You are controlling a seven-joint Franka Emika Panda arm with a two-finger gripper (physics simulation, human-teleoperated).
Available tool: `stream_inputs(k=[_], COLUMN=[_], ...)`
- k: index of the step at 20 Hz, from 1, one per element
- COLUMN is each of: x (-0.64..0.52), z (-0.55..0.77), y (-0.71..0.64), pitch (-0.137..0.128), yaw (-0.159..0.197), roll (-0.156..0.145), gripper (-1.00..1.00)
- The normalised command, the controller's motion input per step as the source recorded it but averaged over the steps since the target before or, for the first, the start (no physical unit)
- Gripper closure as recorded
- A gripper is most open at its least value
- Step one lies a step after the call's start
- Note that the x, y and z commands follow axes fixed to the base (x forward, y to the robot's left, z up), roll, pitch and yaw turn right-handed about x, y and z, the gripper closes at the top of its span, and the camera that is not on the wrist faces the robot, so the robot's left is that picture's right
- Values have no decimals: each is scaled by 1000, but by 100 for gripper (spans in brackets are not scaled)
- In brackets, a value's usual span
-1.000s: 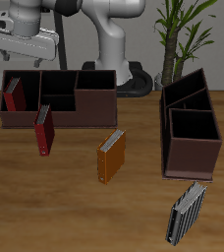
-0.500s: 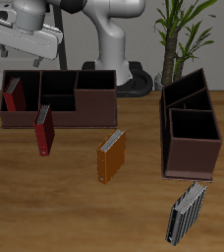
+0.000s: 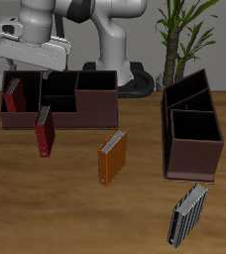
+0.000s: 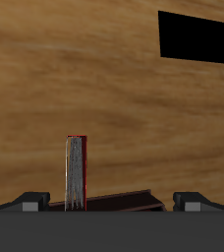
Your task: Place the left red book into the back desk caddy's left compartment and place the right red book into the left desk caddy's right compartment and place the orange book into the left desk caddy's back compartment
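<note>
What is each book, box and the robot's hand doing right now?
gripper: jaws open, empty, above the back caddy
red book in caddy: upright in an end compartment
red book on table: standing, before the caddy
orange book: standing on the table
grey book: on the table
other caddy: empty

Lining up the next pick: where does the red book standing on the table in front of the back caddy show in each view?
Exterior view: the red book stands upright on the table, just in front of the back desk caddy.
Wrist view: apparently the same red book, upright, page edges facing the camera.
Shared landmark: the back desk caddy's dark front wall, right beside the book in both.
</note>
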Motion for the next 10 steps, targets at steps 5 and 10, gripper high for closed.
stream_inputs(k=[5, 10], x=[140, 139], z=[-124, -234], y=[-59, 128], pitch=[-73, -57], yaw=[-34, -63], roll=[37, 39], gripper=[-100, -100])
